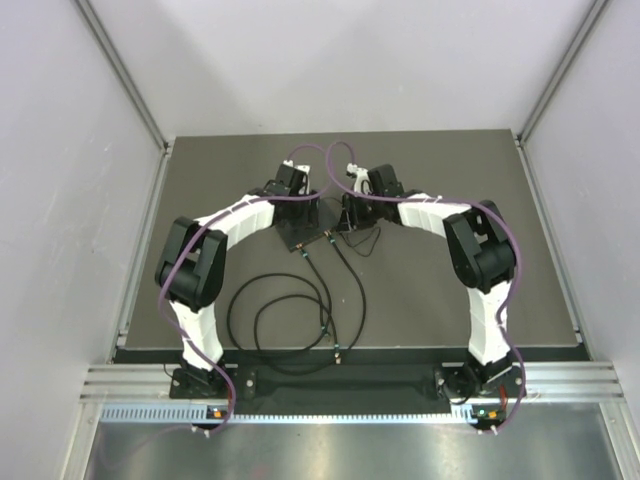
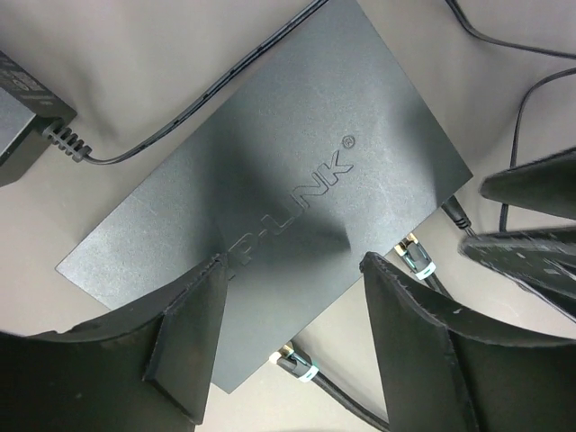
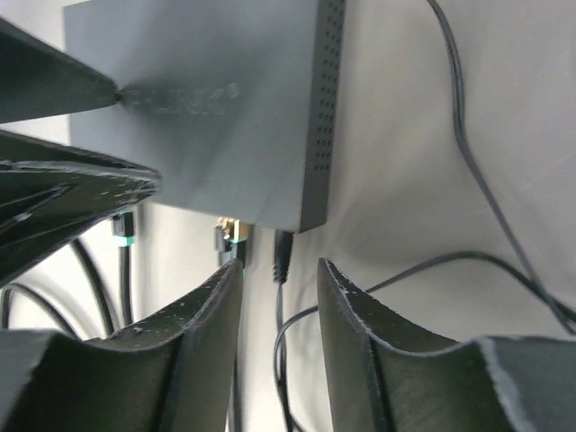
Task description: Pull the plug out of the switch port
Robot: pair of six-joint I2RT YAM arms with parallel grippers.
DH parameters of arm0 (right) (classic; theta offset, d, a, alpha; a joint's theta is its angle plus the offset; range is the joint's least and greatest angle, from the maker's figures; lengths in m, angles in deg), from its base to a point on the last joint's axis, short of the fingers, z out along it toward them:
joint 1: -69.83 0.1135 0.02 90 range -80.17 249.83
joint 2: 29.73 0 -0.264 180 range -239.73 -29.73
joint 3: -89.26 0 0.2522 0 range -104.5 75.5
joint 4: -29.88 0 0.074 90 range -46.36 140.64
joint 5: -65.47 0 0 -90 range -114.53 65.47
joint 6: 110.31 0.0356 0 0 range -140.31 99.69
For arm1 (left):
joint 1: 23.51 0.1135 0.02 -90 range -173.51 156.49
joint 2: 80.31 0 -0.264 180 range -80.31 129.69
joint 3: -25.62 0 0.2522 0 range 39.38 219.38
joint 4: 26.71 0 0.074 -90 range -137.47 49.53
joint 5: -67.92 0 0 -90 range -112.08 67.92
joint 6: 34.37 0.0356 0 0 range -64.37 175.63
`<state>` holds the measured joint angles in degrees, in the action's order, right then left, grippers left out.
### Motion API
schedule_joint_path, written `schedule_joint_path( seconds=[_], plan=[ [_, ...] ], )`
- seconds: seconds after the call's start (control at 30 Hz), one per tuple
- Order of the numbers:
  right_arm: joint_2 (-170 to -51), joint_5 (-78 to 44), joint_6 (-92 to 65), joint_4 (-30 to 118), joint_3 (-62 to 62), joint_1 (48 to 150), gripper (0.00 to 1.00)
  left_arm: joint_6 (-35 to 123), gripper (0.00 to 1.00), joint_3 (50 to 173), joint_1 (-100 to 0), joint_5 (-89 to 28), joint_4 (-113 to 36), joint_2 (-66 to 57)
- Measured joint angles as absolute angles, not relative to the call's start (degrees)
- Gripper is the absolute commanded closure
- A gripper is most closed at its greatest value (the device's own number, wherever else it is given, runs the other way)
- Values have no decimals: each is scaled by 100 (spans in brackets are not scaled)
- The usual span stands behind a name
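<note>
Switch [image 1: 303,228] at table centre, sockets along its 6 o'clock edge. Left gripper [image 2: 292,263], fingers spread, sits over its top, likely to brace it. Right gripper [image 3: 280,266], also spread, brackets a plug [image 3: 282,255] without pinching it yet.

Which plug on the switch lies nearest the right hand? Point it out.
The plain black round plug at the switch's corner, right ahead of the right hand. The other two plugs carry teal bands and sit farther along the edge.
</note>
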<state>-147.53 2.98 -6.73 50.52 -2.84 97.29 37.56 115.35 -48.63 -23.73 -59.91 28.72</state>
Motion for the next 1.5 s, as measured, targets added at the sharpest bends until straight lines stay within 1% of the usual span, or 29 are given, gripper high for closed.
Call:
schedule_joint_path(
  seconds=[0.17,0.3,0.43,0.47,0.5,0.67,0.77,0.87,0.97,1.1,1.5],
  plan=[
    [-14906,278,-603,4870,-267,9729,62,3715,38,11546,-4857,-2417,-5981,2894],
    [-14932,259,-533,4743,-210,9696,65,3630,39,11546,-4837,-2530,-5943,2896],
    [-14980,278,-461,4606,-199,9663,69,3560,36,11548,-4839,-2705,-5845,2935],
    [-15002,291,-415,4558,-199,9655,72,3551,36,11548,-4835,-2731,-5845,2935],
    [-15019,311,-393,4510,-199,9646,76,3538,33,11548,-4833,-2740,-5838,2935],
    [-15083,412,-234,4411,-199,9639,77,3536,25,11548,-4855,-2768,-5764,2933],
    [-15102,442,-157,4367,-199,9639,82,3654,23,11546,-4964,-2578,-5762,2929],
    [-15113,488,-33,4341,-197,9639,94,3883,23,11493,-5163,-2189,-5727,2909],
    [-15131,532,81,4324,-197,9626,100,4148,25,11384,-5366,-1752,-5633,2879],
    [-15144,551,160,4317,-197,9626,100,4266,25,11384,-5475,-1538,-5613,2898],
    [-15177,652,225,4284,-197,9615,100,4285,25,11441,-5548,-1370,-5233,3064]
  ],
)
